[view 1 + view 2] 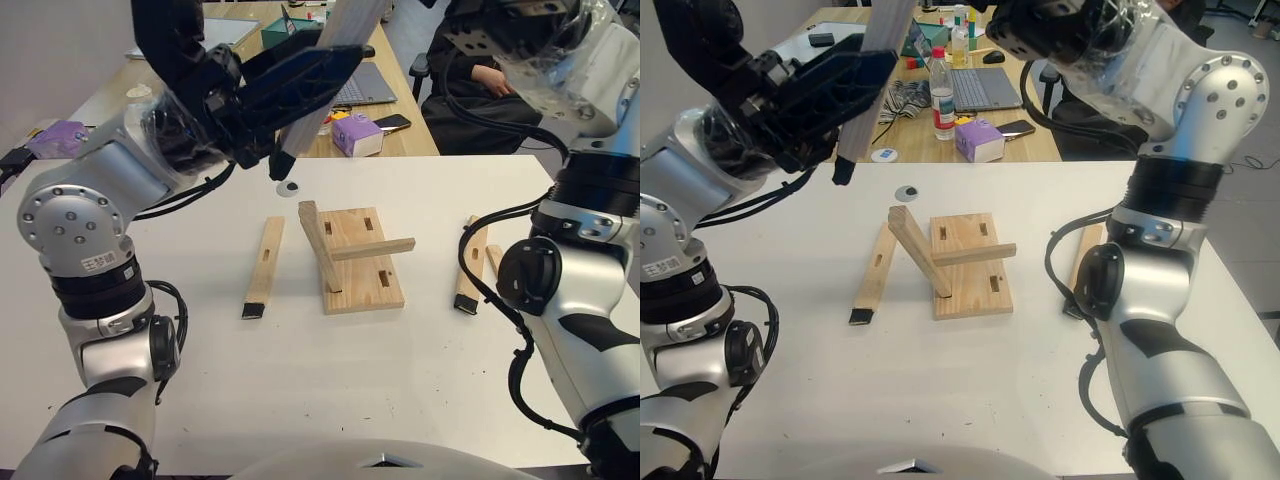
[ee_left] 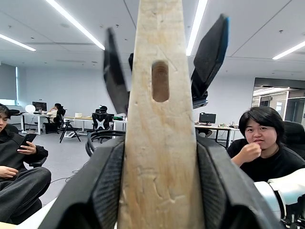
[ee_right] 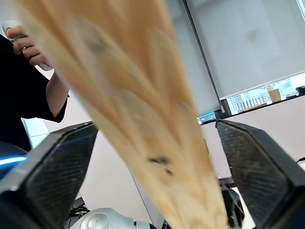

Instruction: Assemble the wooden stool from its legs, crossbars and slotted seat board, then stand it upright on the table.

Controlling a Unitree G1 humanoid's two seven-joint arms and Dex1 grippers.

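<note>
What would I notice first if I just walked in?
The left gripper holds a wooden leg high over the far side of the table. Below it, mid-table, lies the seat board with one tilted leg and a crossbar jutting sideways.

Left arm (image 1: 95, 190): elbow bent, forearm raised forward and inward. Left pincer (image 1: 305, 100): black, two fingers (image 2: 108, 188) pressed flat against opposite sides of a wooden leg (image 2: 159, 157), which runs on past the fingertips. Right arm (image 1: 1185, 150): upper arm upright, forearm folded high and turned inward toward the left pincer. Right pincer (image 3: 156, 125): two black fingers (image 3: 59, 174) spread wide, straddling the same leg beyond the left pincer's tips, with a gap showing beside one finger.
</note>
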